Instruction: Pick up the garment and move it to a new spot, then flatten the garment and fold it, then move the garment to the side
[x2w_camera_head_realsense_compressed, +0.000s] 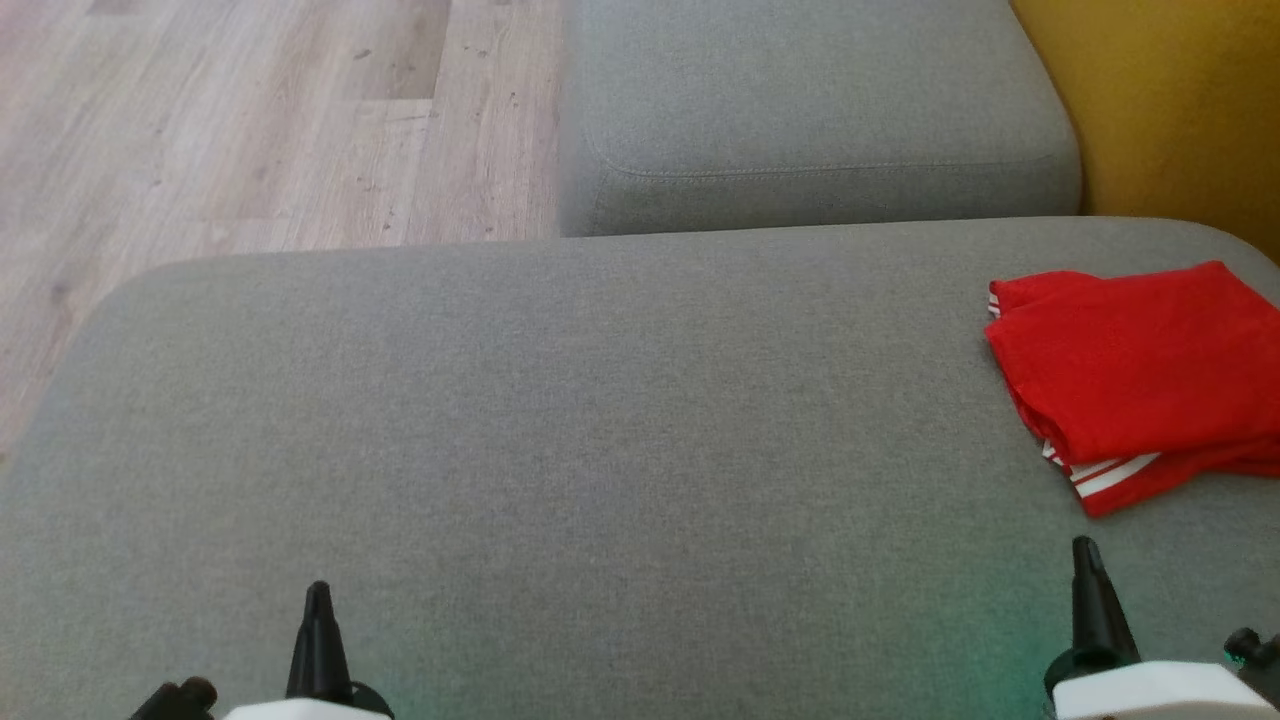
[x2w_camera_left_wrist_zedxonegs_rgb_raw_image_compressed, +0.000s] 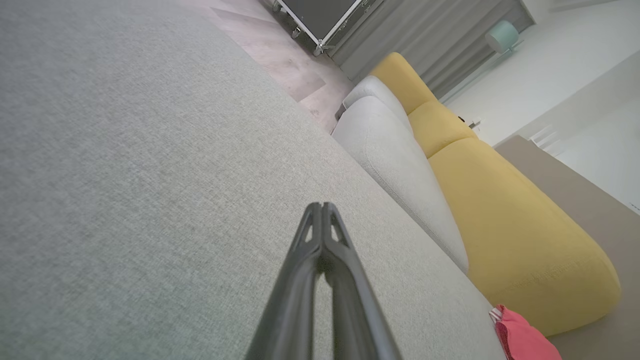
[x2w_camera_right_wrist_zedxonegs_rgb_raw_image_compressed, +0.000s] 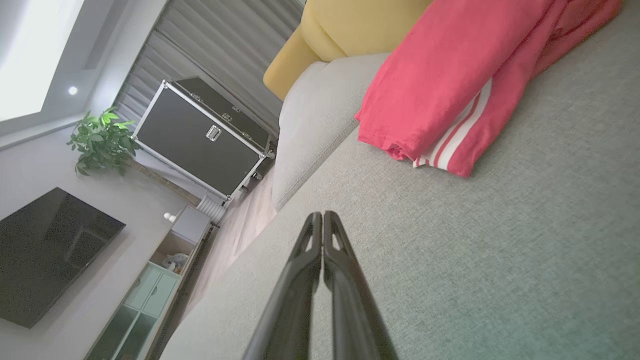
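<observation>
Since the folded red garment (x2w_camera_head_realsense_compressed: 1130, 380) lies at the far right of the grey sofa seat (x2w_camera_head_realsense_compressed: 600, 420), beside the yellow cushion (x2w_camera_head_realsense_compressed: 1180, 100), it sits just ahead of the right gripper (x2w_camera_head_realsense_compressed: 1085, 548) and well apart from the left gripper (x2w_camera_head_realsense_compressed: 318, 590). Its longer side runs roughly crosswise. Both grippers have their fingers pressed together, holding nothing.

Home living room: grey sofa (x2w_camera_head_realsense_compressed: 600, 400), TV (x2w_camera_right_wrist_zedxonegs_rgb_raw_image_compressed: 45, 250), potted plant (x2w_camera_right_wrist_zedxonegs_rgb_raw_image_compressed: 102, 142), wood floor (x2w_camera_head_realsense_compressed: 250, 120).
</observation>
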